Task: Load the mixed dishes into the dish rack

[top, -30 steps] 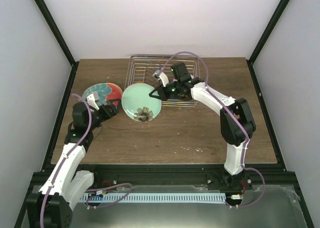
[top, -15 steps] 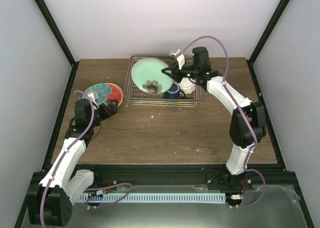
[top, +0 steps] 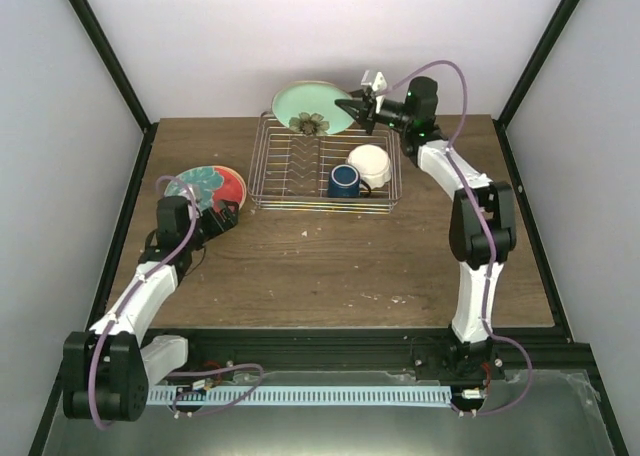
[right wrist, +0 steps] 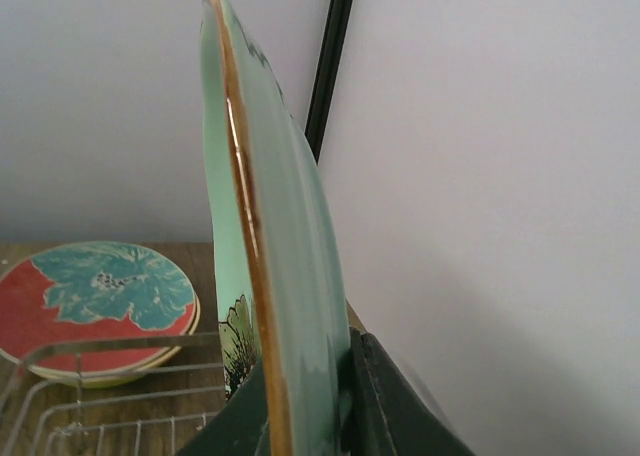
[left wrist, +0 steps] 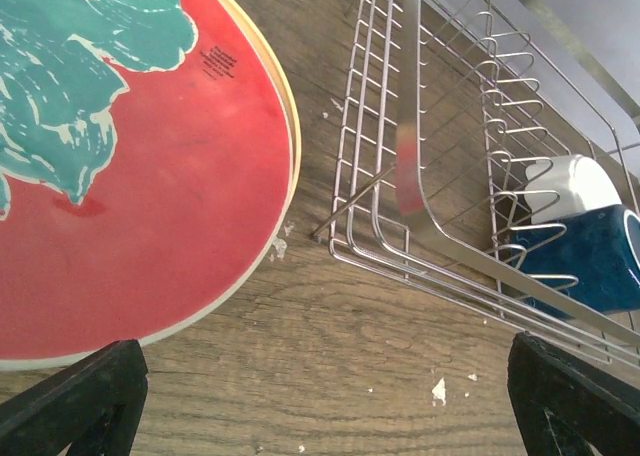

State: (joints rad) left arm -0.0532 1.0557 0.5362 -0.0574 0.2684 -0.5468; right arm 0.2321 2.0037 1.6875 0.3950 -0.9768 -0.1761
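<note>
My right gripper [top: 357, 110] is shut on the rim of the pale-green plate [top: 312, 107] and holds it on edge above the far side of the dish rack [top: 290, 166]. In the right wrist view the plate [right wrist: 270, 236] stands edge-on between my fingers [right wrist: 385, 406]. A dark blue mug [top: 345, 181] and a small white dish [top: 369, 164] sit in the rack. The red-rimmed teal-patterned plate [top: 205, 188] lies on the table, on a yellow plate whose edge [left wrist: 291, 146] shows. My left gripper [top: 222, 216] hovers open beside it; its fingertips [left wrist: 75, 396] are wide apart.
The rack's near left corner [left wrist: 345, 241] lies close to the red plate [left wrist: 130, 176]. White crumbs [left wrist: 437, 388] dot the wooden table. Black frame posts [top: 100, 46] and white walls bound the table.
My right arm has carried the pale-green plate from above the rack's near left corner up to the rack's far edge, tipping it on edge. My left gripper has come down a little.
</note>
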